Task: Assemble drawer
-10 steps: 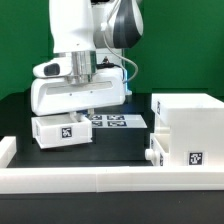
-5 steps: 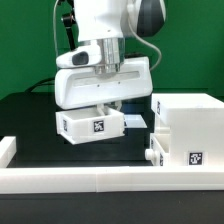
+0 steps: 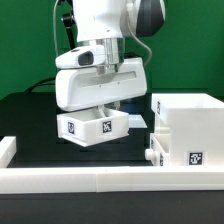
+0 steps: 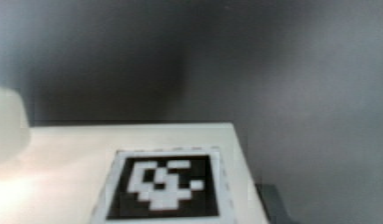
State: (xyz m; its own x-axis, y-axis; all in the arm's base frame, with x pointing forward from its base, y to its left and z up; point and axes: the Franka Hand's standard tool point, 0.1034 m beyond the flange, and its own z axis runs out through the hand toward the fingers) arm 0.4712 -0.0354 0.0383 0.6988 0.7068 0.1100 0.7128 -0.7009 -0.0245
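My gripper is shut on a small white tray with black-and-white tags on its front. It holds the tray just above the black table, to the exterior view's left of the tall white boxy housing. A gap remains between tray and housing. A second small knobbed tray sits low in the housing's side, with its knob sticking out. In the wrist view I see only the held tray's white face with a tag. The fingers are hidden there.
A long low white rim wall runs along the front of the table. A bit of the marker board shows behind the held tray. The green backdrop stands behind the arm.
The gripper has carried the tray from the exterior view's left toward the housing and lifted it slightly. In the last half second it barely shifted.
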